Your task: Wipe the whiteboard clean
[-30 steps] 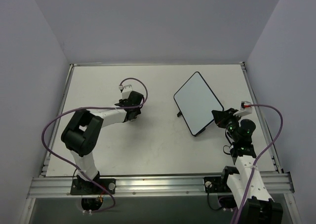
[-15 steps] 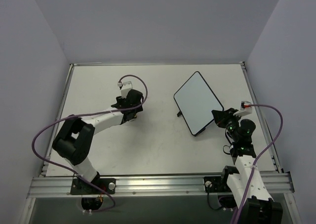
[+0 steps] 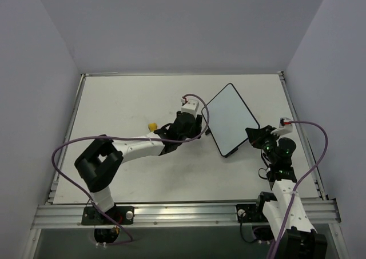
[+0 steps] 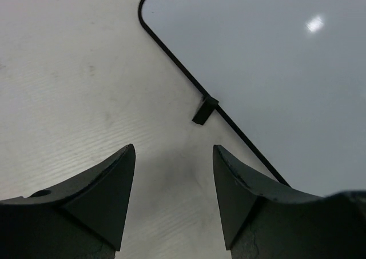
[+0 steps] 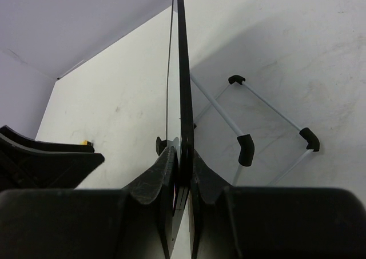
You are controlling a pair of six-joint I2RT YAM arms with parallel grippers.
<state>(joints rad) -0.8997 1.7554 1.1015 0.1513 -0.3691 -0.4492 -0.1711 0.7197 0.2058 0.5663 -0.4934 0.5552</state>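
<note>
— Whiteboard [image 3: 230,117]?
— Right of centre, my right gripper [image 3: 255,135] clamped on its right corner.
— Left gripper [image 4: 171,151]?
— Fingers apart, empty. It has swung across to the board's left edge, and a yellow block [image 3: 152,126] now shows where it was.

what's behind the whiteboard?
A white wire stand with black-capped feet, resting on the table, shows in the right wrist view. From above the whiteboard covers it; its joint to the back is hidden.
</note>
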